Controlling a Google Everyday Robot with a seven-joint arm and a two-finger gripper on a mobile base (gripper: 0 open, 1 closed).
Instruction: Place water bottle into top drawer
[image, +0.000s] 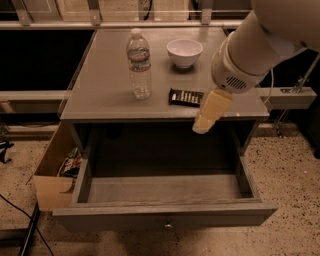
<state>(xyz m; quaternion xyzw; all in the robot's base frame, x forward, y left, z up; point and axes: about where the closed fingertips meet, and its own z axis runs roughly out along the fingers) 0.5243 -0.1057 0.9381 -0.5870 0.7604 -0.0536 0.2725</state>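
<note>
The grey bench (102, 70) is carrying the loose items, and the top drawer (120, 216) beneath it is standing pulled well out toward the camera. The robot's white arm (255, 50) is reaching in from the upper right, above the bench's right front corner. A brown cardboard box (50, 175) is sitting on the floor against the drawer's left side. The water bottle (139, 62) is standing upright on the bench, left of centre and well apart from the pincer. A white bowl (184, 52) is sitting to its right, nearer the back. A dark flat packet (186, 97) is lying near the front edge. The cream pincer (202, 125) is hanging tilted down and leftward just beside the packet, over the back of the open drawer; whether it is apart or together I cannot tell. A small round knob (168, 225) is showing on the drawer front
</note>
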